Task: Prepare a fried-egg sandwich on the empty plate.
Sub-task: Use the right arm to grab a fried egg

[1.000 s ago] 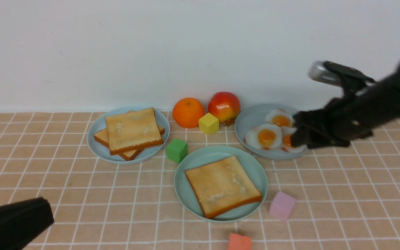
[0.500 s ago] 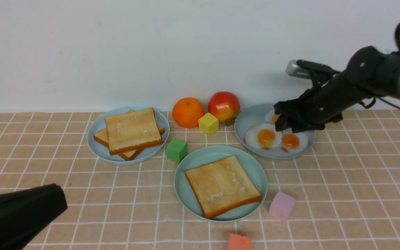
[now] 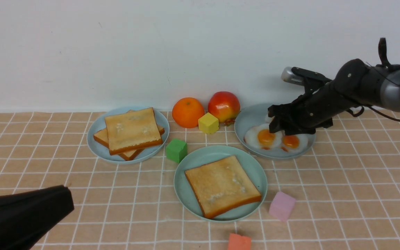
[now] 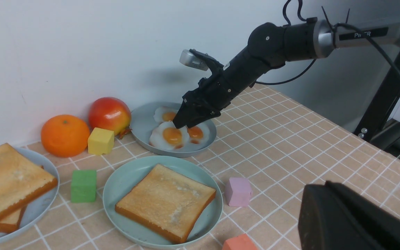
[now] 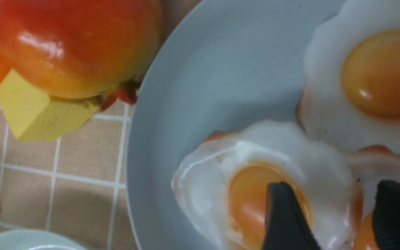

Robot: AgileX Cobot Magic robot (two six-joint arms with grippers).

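The mint-green plate (image 3: 253, 166) sits front and centre with one toast slice (image 3: 222, 185) lying on it. No fried-egg sandwich shows in any view. Three fried eggs lie on a blue-grey plate (image 3: 247, 121) behind and to the right of it. My right gripper (image 3: 277, 127) hovers open just over the nearest fried egg (image 3: 263, 137). In the right wrist view one fingertip (image 5: 283, 208) is over its yolk and the other (image 5: 394, 208) is past its edge. My left gripper (image 3: 68, 203) hangs shut and empty over the near left of the table, its tip (image 4: 313, 198) showing in the left wrist view.
A blue-grey plate (image 3: 96, 146) at the left holds two stacked toast slices (image 3: 132, 130). By the wall stand an orange (image 3: 188, 112), an apple (image 3: 224, 106) and a yellow cube (image 3: 208, 123). Green (image 3: 176, 150), pink (image 3: 282, 206) and red-orange (image 3: 239, 242) cubes ring the mint-green plate.
My right arm has swung left and come down over the egg plate, its jaws opening a little wider. My left gripper has crept slightly rightward.
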